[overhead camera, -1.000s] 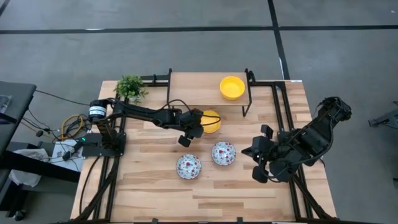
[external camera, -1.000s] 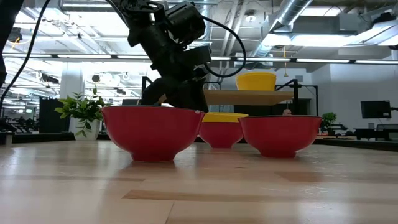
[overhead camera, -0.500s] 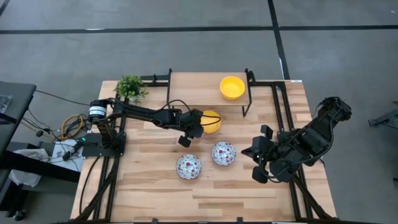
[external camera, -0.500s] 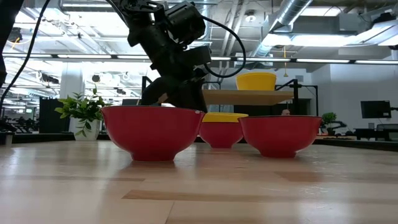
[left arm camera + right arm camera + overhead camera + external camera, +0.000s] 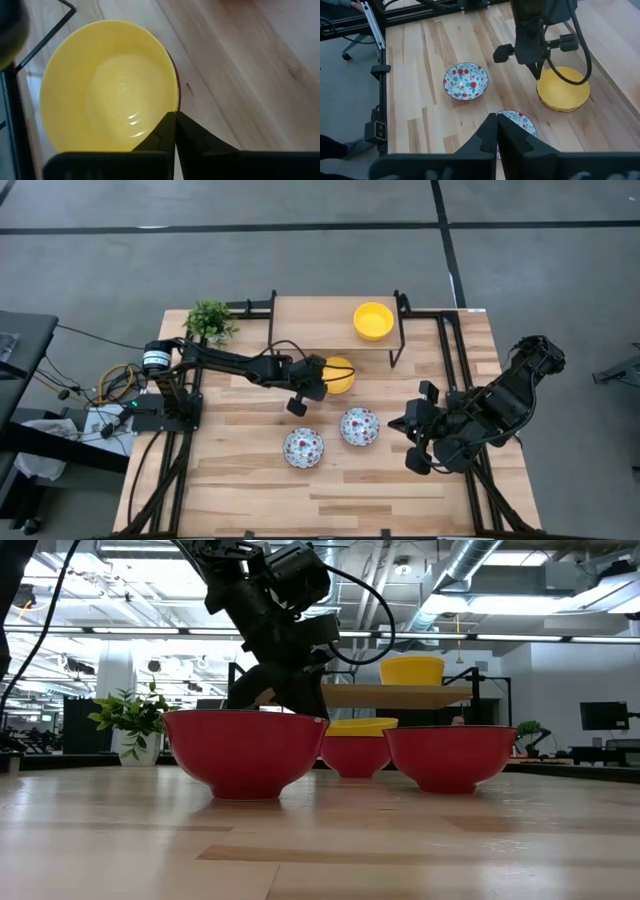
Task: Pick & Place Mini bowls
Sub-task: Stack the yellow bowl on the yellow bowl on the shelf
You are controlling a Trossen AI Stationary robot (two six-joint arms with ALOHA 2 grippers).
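Observation:
A yellow mini bowl (image 5: 341, 375) sits in a red-sided bowl on the table (image 5: 240, 480) in front of the raised shelf, and my left gripper (image 5: 322, 376) is shut on its left rim. A second yellow bowl (image 5: 373, 320) rests on the wooden shelf (image 5: 320, 330). Two white floral mini bowls (image 5: 303, 447) (image 5: 359, 426) stand on their bases nearer the front; their outsides look red in the low view (image 5: 240, 752) (image 5: 450, 755). My right gripper (image 5: 412, 442) is shut and holds nothing; it hangs above the table's right side, right of the floral bowls. My left gripper pinches the yellow bowl's rim (image 5: 167, 107) between its two fingers, one finger inside the bowl and one outside. The fingers slant down from the table's left side (image 5: 536, 70). The bowl sits upright with its base in the red-sided bowl.
A small green potted plant (image 5: 210, 320) stands at the far left corner. Black frame rods (image 5: 400, 330) hold the shelf and run along both table sides. Bare wood lies along the near edge.
My left gripper has shut on the yellow bowl's rim without moving from its place. The bowl stays in the red-sided bowl beneath it.

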